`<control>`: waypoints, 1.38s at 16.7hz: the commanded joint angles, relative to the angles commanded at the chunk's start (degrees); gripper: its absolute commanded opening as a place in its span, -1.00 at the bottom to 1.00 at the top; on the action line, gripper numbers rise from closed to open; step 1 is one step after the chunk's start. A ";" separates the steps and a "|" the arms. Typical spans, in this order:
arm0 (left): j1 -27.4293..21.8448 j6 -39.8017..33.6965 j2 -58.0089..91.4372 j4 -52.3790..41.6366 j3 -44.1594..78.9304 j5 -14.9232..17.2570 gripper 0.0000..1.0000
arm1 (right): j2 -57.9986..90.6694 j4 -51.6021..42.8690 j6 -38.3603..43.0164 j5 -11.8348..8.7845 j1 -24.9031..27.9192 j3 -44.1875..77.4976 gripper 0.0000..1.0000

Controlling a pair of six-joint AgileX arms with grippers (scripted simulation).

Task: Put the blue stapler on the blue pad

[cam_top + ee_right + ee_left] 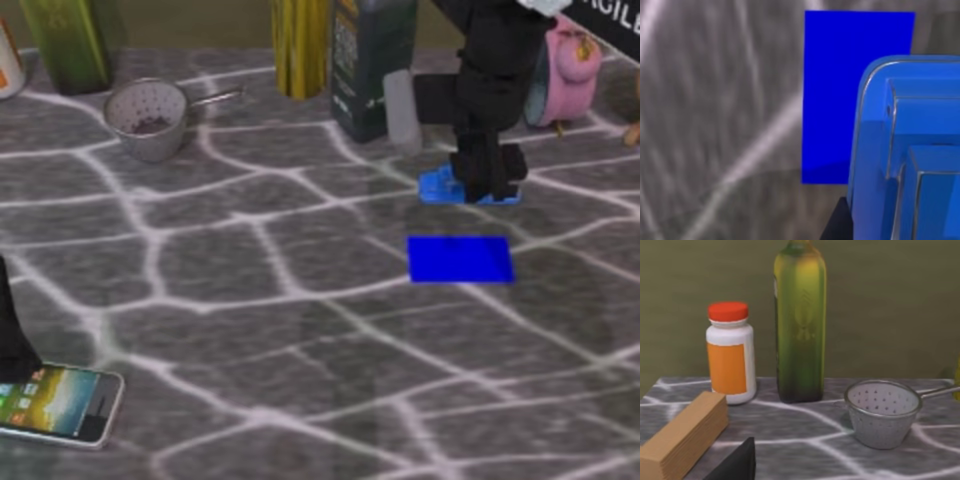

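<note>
The right arm reaches down over the blue stapler [436,185] at the far right of the bench [250,330]; the right pincer [487,180] covers most of it, its fingers at the stapler's sides, pinching it; the stapler is held in the air just beyond the blue pad [460,259], apart from it; in the right wrist view the stapler [910,150] fills the near corner with the pad [840,95] flat past it; the left arm is parked at the left edge beside a phone [60,403], its pincer's state hidden; a strainer [147,118], green bottle [800,320] and pill jar [731,352] stand at the far left.
</note>
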 joint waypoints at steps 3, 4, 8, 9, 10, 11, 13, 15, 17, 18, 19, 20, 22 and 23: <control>0.00 0.00 0.00 0.00 0.00 0.00 1.00 | 0.49 6.69 0.10 0.01 -0.18 -6.20 -1.00; 0.00 0.00 0.00 0.00 0.00 0.00 1.00 | 0.76 9.41 0.08 0.03 -0.20 -8.72 -1.00; 0.00 0.00 0.00 0.00 0.00 0.00 1.00 | 1.57 18.18 -0.07 0.04 -0.20 -16.89 -1.00; 0.00 0.00 0.00 0.00 0.00 0.00 1.00 | 1.65 19.04 -0.08 0.04 -0.22 -17.72 -1.00; 0.00 0.00 0.00 0.00 0.00 0.00 1.00 | 1.68 19.30 -0.08 0.04 -0.23 -17.96 -1.00; 0.00 0.00 0.00 0.00 0.00 0.00 1.00 | 1.68 19.30 -0.08 0.04 -0.23 -17.96 -1.00; 0.00 0.00 0.00 0.00 0.00 0.00 1.00 | 1.68 19.30 -0.08 0.04 -0.23 -17.96 -1.00; 0.00 0.00 0.00 0.00 0.00 0.00 1.00 | 1.68 19.30 -0.08 0.04 -0.23 -17.96 -0.70; 0.00 0.00 0.00 0.00 0.00 0.00 1.00 | 1.68 19.30 -0.08 0.04 -0.23 -17.96 -0.40; 0.00 0.00 0.00 0.00 0.00 0.00 1.00 | 1.68 19.30 -0.08 0.04 -0.23 -17.96 -0.25; 0.00 0.00 0.00 0.00 0.00 0.00 1.00 | 1.68 19.30 -0.08 0.04 -0.23 -17.96 -0.10; 0.00 0.00 0.00 0.00 0.00 0.00 1.00 | 1.68 19.30 -0.08 0.04 -0.23 -17.96 0.06; 0.00 0.00 0.00 0.00 0.00 0.00 1.00 | 1.68 19.30 -0.08 0.04 -0.23 -17.96 0.36; 0.00 0.00 0.00 0.00 0.00 0.00 1.00 | 1.68 19.30 -0.08 0.04 -0.23 -17.96 0.51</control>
